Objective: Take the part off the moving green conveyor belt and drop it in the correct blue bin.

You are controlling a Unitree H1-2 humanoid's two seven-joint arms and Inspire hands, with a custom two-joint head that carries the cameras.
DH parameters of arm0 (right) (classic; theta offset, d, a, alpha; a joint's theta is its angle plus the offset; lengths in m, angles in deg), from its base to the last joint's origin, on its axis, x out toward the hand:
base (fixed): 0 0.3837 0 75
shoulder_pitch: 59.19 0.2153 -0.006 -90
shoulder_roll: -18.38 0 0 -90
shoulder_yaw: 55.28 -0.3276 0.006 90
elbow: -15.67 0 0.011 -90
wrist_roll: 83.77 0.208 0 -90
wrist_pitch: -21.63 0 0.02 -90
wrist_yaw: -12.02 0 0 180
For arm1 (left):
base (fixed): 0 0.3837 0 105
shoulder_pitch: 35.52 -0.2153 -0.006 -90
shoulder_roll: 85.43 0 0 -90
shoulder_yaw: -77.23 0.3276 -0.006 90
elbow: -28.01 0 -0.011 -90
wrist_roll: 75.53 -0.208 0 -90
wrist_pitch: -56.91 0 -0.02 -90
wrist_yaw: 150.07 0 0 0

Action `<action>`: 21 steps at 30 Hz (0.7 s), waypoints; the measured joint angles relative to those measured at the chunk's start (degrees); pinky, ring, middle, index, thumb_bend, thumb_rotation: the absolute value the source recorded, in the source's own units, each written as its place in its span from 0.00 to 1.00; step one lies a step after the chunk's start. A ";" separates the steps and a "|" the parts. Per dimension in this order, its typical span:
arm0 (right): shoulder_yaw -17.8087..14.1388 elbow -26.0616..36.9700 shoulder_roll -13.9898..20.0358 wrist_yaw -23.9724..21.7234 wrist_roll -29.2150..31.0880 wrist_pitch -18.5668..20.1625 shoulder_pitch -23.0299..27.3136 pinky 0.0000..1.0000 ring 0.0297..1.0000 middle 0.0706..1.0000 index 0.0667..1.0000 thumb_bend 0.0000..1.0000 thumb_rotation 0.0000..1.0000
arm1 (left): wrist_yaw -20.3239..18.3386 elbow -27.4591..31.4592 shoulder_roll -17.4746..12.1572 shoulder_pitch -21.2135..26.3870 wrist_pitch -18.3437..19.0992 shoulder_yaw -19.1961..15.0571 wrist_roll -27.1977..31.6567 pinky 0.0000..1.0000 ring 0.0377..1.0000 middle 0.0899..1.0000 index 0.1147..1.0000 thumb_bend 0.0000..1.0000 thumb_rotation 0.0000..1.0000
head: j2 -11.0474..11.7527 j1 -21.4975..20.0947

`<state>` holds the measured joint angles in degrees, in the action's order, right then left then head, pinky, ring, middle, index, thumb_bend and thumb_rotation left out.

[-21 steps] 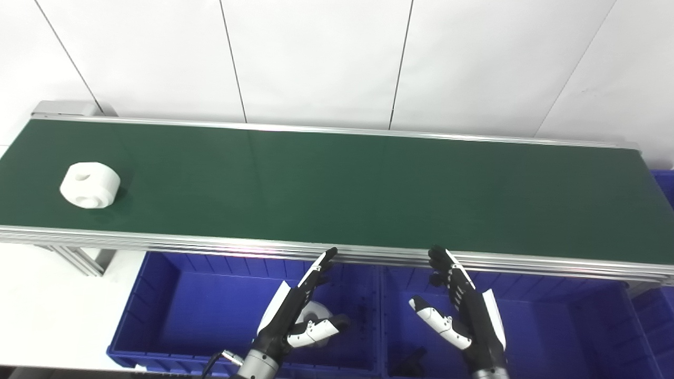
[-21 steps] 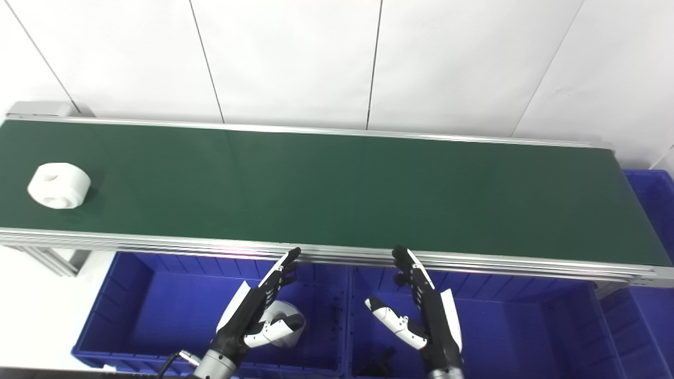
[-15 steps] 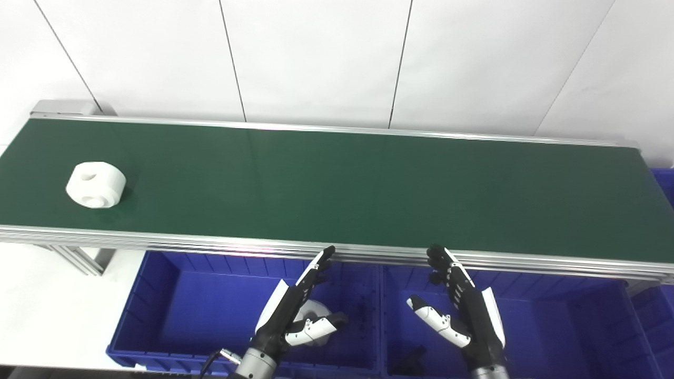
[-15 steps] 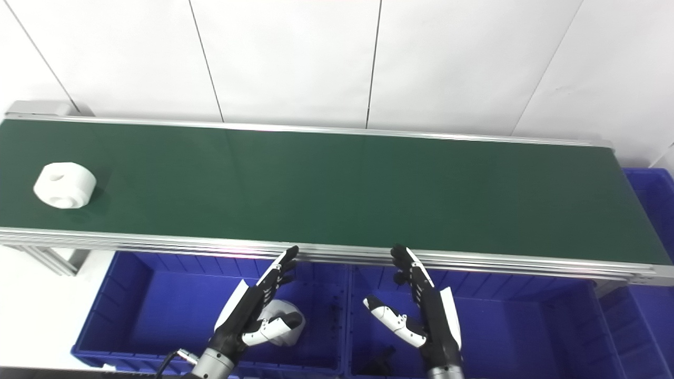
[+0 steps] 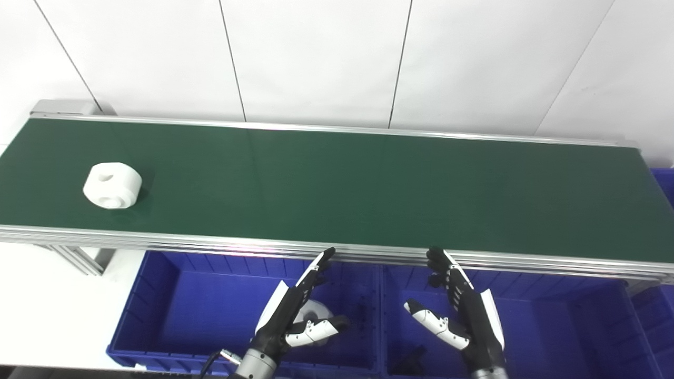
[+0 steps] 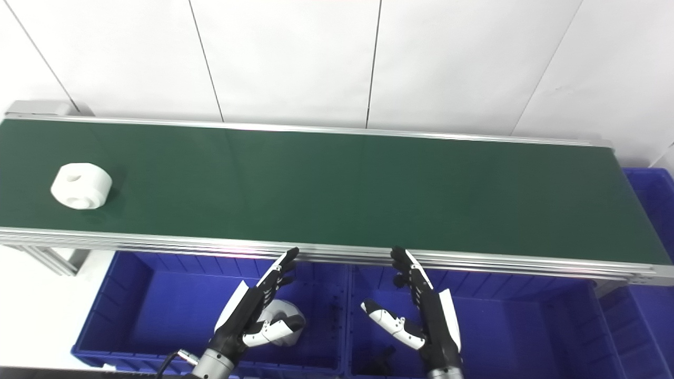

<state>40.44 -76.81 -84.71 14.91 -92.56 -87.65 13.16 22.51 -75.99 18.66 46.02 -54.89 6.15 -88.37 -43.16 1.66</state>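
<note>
One white, round plastic part with a hole in its top (image 5: 112, 185) lies on the dark green conveyor belt (image 5: 337, 184), near the belt's left end and closer to its near rail than its far one. Nothing touches it, and both hands are well apart from it.

Below the belt's near rail stand blue plastic bins side by side. The left blue bin (image 5: 158, 316), under the belt's middle-left stretch, holds a white rounded part (image 5: 315, 310) in its right corner, partly hidden behind the left robot hand. The middle blue bin (image 5: 568, 326), to its right under the belt's middle-right stretch, holds a small dark object (image 5: 413, 360) near its front left corner; its shape is too unclear to name. A further blue bin (image 6: 650, 210) shows at the belt's right end.

The left robot hand (image 5: 295, 313) hangs over the left bin just below the belt's near rail, fingers straight and spread from the thumb, holding nothing. The right robot hand (image 5: 463, 310) hangs over the middle bin, likewise wide open and empty, its fingertips close to the rail.
</note>
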 measured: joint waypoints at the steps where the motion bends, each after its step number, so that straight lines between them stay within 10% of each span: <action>1: -0.07 -0.31 0.03 0.00 -0.02 0.00 0.01 0.86 0.88 0.88 0.88 0.68 0.46 | 0.00 -0.52 0.05 0.08 -0.12 0.07 -0.02 0.89 0.97 1.00 0.96 0.62 0.67 | 0.01 0.01; 15: -0.96 -1.91 0.33 0.14 -1.38 -0.04 -0.04 0.85 0.88 0.88 0.86 0.67 0.42 | 0.75 -2.84 0.35 0.78 -1.62 1.09 -2.15 0.89 0.97 1.00 0.96 0.63 0.68 | 2.99 3.35; 21: -1.60 -6.09 1.78 -0.06 1.12 -3.44 0.43 0.85 0.88 0.87 0.88 0.59 0.33 | 1.48 -7.00 1.79 1.58 -2.39 1.72 -1.89 0.87 0.97 1.00 0.96 0.64 0.65 | 8.86 15.79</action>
<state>38.85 -82.89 -82.93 14.86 -91.44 -91.08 13.59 23.99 -82.98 20.45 47.61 -57.28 7.88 -90.26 -34.29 17.46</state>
